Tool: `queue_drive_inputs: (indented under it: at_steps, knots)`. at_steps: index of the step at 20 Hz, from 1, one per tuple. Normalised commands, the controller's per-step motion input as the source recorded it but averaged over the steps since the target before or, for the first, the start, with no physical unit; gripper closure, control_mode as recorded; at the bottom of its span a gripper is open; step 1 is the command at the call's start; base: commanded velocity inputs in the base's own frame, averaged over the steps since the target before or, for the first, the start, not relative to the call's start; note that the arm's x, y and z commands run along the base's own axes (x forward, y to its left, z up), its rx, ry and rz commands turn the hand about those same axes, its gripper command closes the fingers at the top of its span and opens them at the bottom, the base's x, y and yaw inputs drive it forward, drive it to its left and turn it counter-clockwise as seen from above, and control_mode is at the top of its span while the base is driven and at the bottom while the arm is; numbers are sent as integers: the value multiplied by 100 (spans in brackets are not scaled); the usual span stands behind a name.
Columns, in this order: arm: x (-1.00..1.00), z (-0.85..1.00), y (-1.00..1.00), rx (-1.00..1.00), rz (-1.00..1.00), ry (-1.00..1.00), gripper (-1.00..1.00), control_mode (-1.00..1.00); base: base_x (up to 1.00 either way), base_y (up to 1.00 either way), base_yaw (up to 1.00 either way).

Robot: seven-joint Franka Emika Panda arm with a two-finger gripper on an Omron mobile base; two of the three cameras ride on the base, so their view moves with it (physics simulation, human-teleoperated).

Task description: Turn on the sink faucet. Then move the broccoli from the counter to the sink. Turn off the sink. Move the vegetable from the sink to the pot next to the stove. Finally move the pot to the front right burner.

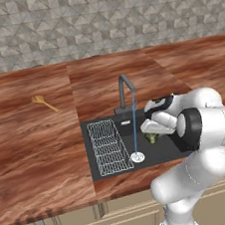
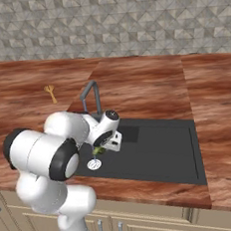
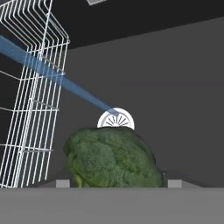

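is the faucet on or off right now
On: a thin blue stream of water runs from the sink faucet spout down to the round drain in the sink.

No text, label, brand, number or sign can be read anywhere in these views

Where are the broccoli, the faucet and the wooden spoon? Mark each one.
broccoli [image 3: 111,159], hand view, on its bumpy green head.
sink faucet [image 1: 122,90], left base view, on the upright stem below the bend.
wooden spoon [image 1: 44,103], left base view, on its handle near the bowl.
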Motion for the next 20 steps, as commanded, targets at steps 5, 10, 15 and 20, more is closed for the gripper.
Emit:
queue_drive_inputs:
  at_steps: [5, 10, 15, 20]
  knots:
    - [27, -42, -1, -6, 0, 0, 100, -100, 0, 0, 0]
    - [35, -37, 0, -6, 0, 0, 100, -100, 0, 0, 0]
    - [40, -36, 0, -5, 0, 0, 100, -100, 0, 0, 0]
    - [31, -30, 0, -2, 0, 0, 100, -100, 0, 0, 0]
